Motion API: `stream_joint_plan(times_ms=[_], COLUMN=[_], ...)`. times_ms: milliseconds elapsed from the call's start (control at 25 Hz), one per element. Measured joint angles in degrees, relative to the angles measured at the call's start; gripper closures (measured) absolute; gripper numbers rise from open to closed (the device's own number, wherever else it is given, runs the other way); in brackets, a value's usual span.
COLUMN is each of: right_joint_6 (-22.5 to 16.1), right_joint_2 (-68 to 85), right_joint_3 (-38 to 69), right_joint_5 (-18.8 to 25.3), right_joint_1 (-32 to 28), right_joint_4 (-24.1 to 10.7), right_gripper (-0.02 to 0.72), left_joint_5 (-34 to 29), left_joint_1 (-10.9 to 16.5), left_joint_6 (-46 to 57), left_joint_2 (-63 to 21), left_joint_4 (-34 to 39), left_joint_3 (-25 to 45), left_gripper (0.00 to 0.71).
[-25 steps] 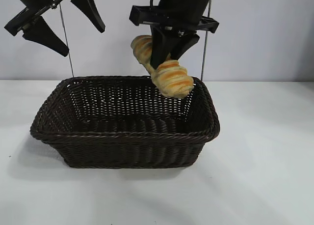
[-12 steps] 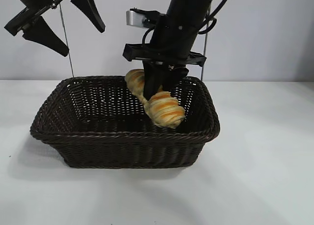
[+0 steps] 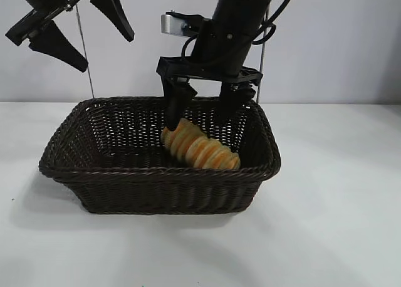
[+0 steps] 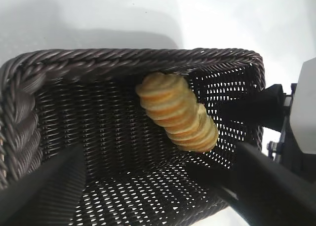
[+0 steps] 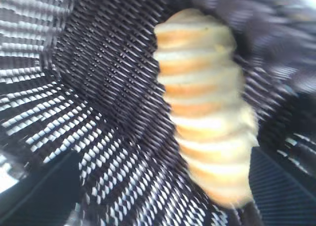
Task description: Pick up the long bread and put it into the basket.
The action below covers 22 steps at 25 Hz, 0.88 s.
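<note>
Lying on the floor of the basket (image 3: pixel 156 174), toward its right half and slanted from the back down to the front wall, the long bread (image 3: pixel 199 148) looks like a light thing, soft under a ridged crust, so it would dent or crumble if pinched hard. Its stripes and ridges should give the pads some bite, and the sensible hold is across the middle of its length, where the loaf is thickest and would hang balanced. The right gripper (image 3: pixel 199 121) hangs directly above it inside the basket mouth, jaws spread wide, one finger on each side of the loaf's middle. It grips nothing; the finger nearer the back end seems to graze the crust or sit just beside it, though the exterior view does not settle which. From the right wrist view the bread fills the gap below the claw, free on the weave. The left gripper (image 3: pixel 69 30) is parked high beyond the basket's left corner, its fingers apart and empty. Judged from this, the placing is essentially done.
</note>
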State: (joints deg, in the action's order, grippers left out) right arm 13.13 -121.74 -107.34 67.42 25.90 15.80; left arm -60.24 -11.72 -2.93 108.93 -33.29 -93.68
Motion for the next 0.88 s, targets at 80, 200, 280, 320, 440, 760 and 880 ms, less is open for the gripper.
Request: stream_joint_plan(times_ms=[80,200,280,320,440,760,880], right_joint_6=[-0.1,-1.1,-1.6,-2.0,-2.9,-5.3,-5.4], right_joint_2=[0.9,2.2,3.0,3.3,3.6,3.6,3.6], right_joint_3=[-0.7,-2.6,-4.3,-5.5,-8.4,-10.5,-10.5], right_joint_5=[0.8,1.5,2.2,2.6,3.2,3.6,3.6], right_joint_1=[-1.2,-3.3,-5.0,-5.8,-8.6,-14.7,-15.0], right_joint_4=[0.0,-0.2,-0.2,-0.2,-0.2,-0.4,-0.4], right_gripper=[0.038,0.038,0.038,0.038,0.038,0.038,0.038], left_joint_5=[0.0,-0.1,-0.1,-0.1,-0.2,-0.2,-0.2], left_joint_1=[0.0,0.0,0.0,0.0,0.0,0.0,0.0], left_joint_6=[0.0,0.0,0.0,0.0,0.0,0.0,0.0], left_joint_2=[0.0,0.0,0.0,0.0,0.0,0.0,0.0], left_joint_4=[0.0,0.1,0.2,0.2,0.2,0.2,0.2], left_joint_3=[0.0,0.0,0.0,0.0,0.0,0.0,0.0], left_gripper=[0.123,0.123,0.123,0.123,0.123,0.123,0.123])
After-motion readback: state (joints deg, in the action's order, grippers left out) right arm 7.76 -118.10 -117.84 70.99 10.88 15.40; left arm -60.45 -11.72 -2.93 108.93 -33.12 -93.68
